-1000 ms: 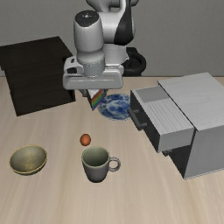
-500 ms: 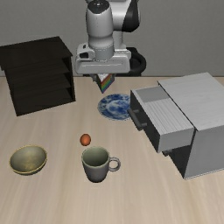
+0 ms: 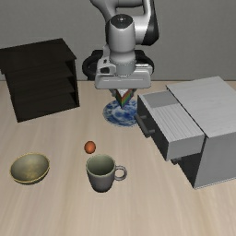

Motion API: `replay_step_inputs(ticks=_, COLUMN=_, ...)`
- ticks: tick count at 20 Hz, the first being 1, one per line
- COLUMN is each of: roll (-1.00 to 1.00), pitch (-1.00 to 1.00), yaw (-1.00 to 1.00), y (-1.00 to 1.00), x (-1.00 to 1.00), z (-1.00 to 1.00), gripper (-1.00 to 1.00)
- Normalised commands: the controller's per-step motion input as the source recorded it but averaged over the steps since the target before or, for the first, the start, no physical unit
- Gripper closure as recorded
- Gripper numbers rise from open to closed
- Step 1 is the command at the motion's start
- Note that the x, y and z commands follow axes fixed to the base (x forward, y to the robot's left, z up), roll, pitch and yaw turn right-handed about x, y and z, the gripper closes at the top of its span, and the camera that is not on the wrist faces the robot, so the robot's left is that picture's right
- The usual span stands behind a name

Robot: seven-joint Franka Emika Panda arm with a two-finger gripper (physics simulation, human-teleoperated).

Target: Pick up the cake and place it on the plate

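The hand [image 3: 123,92] points straight down, and its two fingers are clamped on the cake [image 3: 125,97], a small striped wedge hanging between them from two sides. The cake is off the table [image 3: 55,207], held in the air a little above the things around it.

The plate [image 3: 114,115], blue and patterned, lies flat on the table almost straight under the hand, near the middle of the back half. From this angle the cake seems to hang over the plate's far part, so what is left of the move looks mostly downward, perhaps with a slight shift toward the table's front edge to centre it. I judge the carrying to be nearly done and the lowering begun, but not yet the release. How far the cake's tip is from the plate cannot be told.

Just beside the plate, on the exterior view's right, stands a grey drawer unit [image 3: 198,115] with one drawer [image 3: 161,129] pulled out; its front corner comes near the plate's rim, so a straight descent is safest. A black shelf [image 3: 37,78] fills the back corner at the exterior view's left. Toward the front edge sit a mug [image 3: 103,172], a small orange ball [image 3: 89,147] and a bowl [image 3: 29,168], all well apart from the plate.
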Motion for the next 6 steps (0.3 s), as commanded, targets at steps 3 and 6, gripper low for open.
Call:
replay_step_inputs(ticks=3, roll=0.00, pitch=0.00, yaw=0.00, y=0.00, x=0.00, z=0.00, gripper=-1.00)
replay_step_inputs(ticks=6, roll=0.00, pitch=0.00, yaw=0.00, y=0.00, x=0.00, z=0.00, gripper=-1.00)
